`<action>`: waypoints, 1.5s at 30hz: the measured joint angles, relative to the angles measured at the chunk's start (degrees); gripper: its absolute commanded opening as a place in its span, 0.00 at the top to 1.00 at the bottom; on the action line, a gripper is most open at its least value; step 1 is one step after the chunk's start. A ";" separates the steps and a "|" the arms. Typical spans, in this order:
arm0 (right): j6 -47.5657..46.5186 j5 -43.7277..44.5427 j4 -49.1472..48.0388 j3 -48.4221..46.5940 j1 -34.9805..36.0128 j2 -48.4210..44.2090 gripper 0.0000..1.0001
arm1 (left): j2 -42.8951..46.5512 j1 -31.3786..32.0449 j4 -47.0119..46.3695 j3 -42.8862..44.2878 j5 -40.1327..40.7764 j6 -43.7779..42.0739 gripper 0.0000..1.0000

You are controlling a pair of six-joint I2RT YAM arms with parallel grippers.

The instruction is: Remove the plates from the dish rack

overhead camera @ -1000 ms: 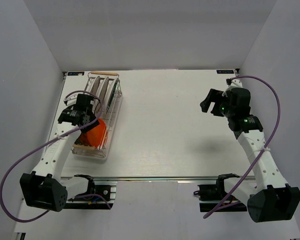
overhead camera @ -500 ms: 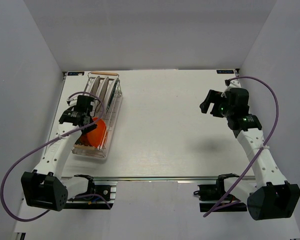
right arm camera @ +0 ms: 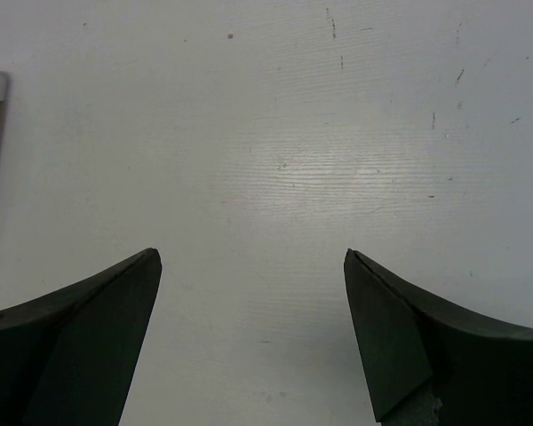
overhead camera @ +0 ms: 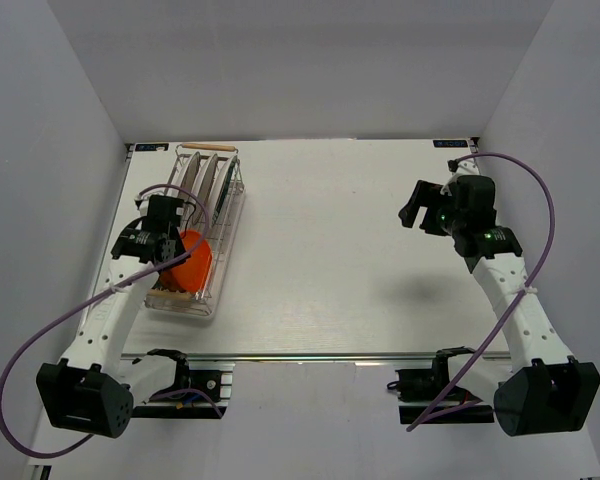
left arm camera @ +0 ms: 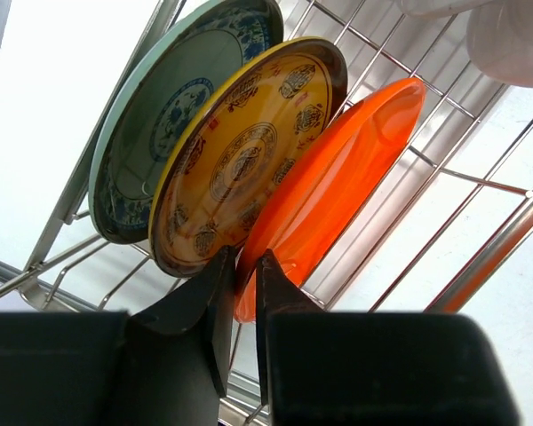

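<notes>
Left claw (left arm camera: 242,293) is clamped on the rim of the orange plate (left arm camera: 338,177). The plate stands in the rack (overhead camera: 185,305), left of frame, beside the yellow plate (left arm camera: 240,169). Right claw (right arm camera: 251,256) is open above the surface (right arm camera: 275,133), right of frame.

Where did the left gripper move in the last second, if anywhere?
Yes. Against the dish rack, the left gripper slid slightly left and nearer, closing on the orange plate.

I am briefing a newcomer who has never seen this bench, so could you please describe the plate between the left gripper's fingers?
Find the wire dish rack at the table's left edge, with plates standing on edge. The orange plate is nearest the arms, its rim pinched by the left gripper. Unlike the patterned yellow plate beside it, it is plain orange-red.
</notes>
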State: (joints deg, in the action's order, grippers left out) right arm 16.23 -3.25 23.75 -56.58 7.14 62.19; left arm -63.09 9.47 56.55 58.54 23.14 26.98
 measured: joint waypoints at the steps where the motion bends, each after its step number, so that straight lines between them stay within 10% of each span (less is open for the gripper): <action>1: 0.00 0.02 0.11 0.00 0.00 0.09 0.11 | 0.11 0.00 0.00 0.00 0.00 -0.35 0.98; 28: -0.26 -3.02 0.48 -1.09 0.00 2.16 0.11 | 6.80 0.07 4.59 18.25 1.14 -3.30 1.00; 45: -0.79 -31.71 -10.14 -1.14 0.00 -0.74 0.11 | -3.48 1.09 -22.47 16.59 -48.65 -7.69 1.00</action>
State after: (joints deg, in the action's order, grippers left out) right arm 15.44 -34.96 13.61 -57.71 7.14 61.45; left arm -66.57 10.57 34.09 75.13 -25.52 19.29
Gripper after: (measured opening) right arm 0.889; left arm 0.174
